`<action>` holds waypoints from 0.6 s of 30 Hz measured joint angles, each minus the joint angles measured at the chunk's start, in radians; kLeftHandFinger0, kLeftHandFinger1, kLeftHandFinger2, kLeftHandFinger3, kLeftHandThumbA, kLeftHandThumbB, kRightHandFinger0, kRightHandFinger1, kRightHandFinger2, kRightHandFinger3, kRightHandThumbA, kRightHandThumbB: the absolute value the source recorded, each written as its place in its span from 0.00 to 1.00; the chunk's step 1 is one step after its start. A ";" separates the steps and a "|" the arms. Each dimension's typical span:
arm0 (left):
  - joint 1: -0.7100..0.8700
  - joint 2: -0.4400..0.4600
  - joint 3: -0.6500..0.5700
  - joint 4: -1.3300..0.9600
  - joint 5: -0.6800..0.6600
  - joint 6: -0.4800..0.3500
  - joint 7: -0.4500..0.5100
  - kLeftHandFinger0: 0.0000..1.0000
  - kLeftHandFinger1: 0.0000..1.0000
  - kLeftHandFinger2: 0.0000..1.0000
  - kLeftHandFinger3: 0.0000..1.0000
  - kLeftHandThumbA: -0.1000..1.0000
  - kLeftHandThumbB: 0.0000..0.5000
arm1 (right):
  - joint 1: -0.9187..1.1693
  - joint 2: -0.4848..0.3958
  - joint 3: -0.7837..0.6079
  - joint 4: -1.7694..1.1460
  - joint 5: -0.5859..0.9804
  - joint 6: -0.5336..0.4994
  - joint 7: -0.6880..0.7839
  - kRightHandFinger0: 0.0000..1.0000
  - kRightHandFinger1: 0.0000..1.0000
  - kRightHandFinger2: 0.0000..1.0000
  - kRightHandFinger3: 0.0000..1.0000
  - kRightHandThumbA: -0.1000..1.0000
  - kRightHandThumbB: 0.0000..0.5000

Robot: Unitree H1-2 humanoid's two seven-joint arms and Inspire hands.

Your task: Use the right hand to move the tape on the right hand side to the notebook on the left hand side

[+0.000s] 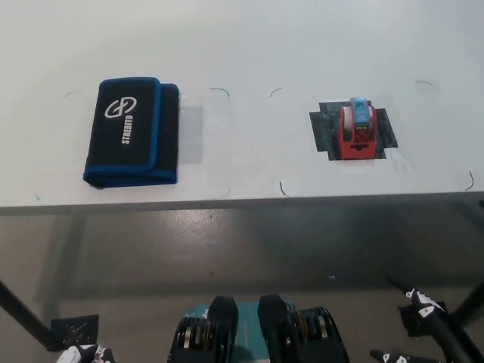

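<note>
A red tape dispenser with a blue top stands on a black patch at the right of the white table. At the table's left lies a black notebook-like case with blue edging and white lettering. My black right hand hangs low at the bottom right, below the table's front edge and far from the tape; its fingers look spread and hold nothing. Only a sliver of my white left hand shows at the bottom left corner.
The table's front edge runs across the middle of the view, with grey floor below it. A dark table leg slants at the lower left. Thin pen marks dot the tabletop around both objects.
</note>
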 measured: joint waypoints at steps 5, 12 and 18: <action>-0.003 -0.001 -0.006 0.001 0.001 0.000 -0.001 0.27 0.21 0.24 0.40 0.32 0.05 | -0.012 0.004 -0.029 -0.065 0.002 0.003 0.002 1.00 1.00 1.00 1.00 0.79 0.34; -0.006 -0.001 -0.006 0.004 -0.001 -0.002 -0.005 0.25 0.19 0.22 0.38 0.30 0.04 | -0.112 0.014 -0.110 -0.116 0.000 0.031 0.000 1.00 1.00 1.00 1.00 0.79 0.58; -0.007 -0.002 -0.005 0.005 -0.001 -0.004 -0.005 0.25 0.20 0.22 0.38 0.30 0.05 | -0.304 0.009 -0.164 -0.195 0.002 0.123 0.020 1.00 1.00 1.00 1.00 0.75 0.77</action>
